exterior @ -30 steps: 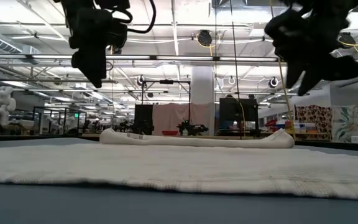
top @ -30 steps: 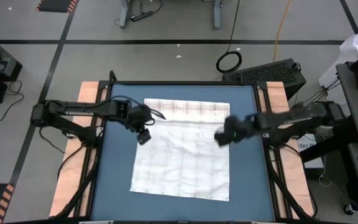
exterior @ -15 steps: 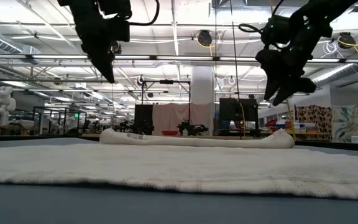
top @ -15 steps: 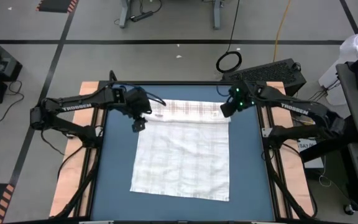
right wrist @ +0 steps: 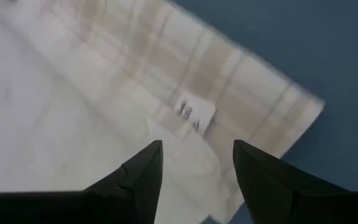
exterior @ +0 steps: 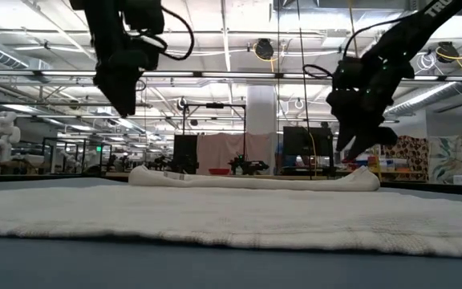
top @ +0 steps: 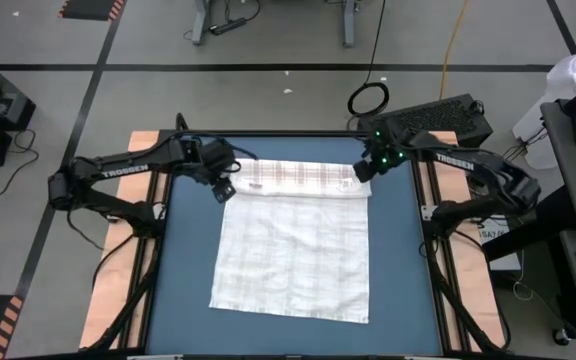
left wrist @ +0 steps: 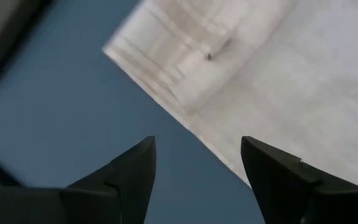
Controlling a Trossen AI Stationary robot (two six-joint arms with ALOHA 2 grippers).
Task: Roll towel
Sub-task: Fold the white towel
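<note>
The white towel [top: 293,250] lies flat on the blue table [top: 188,280]. Its far part is turned over into a low plaid roll [top: 298,176] [exterior: 255,181] that rests on the table along the far edge. My left gripper [top: 223,188] [left wrist: 197,168] hovers open above the roll's left end [left wrist: 179,56]. My right gripper [top: 363,172] [right wrist: 197,165] hovers open above the roll's right end, over a small label [right wrist: 194,115]. In the low view both grippers [exterior: 123,96] [exterior: 359,143] hang clear above the cloth, the right one lower.
Bare blue table surface shows to the left and right [top: 398,270] of the towel. Wooden rails [top: 118,290] and black frame bars run along both sides. A black device [top: 433,118] sits just past the table's far right corner.
My right gripper has swung from above the towel's flat middle right toward the far edge, sinking over the roll's right end. My left gripper has gone a little toward the far edge, to the roll's left end. The towel has not moved.
</note>
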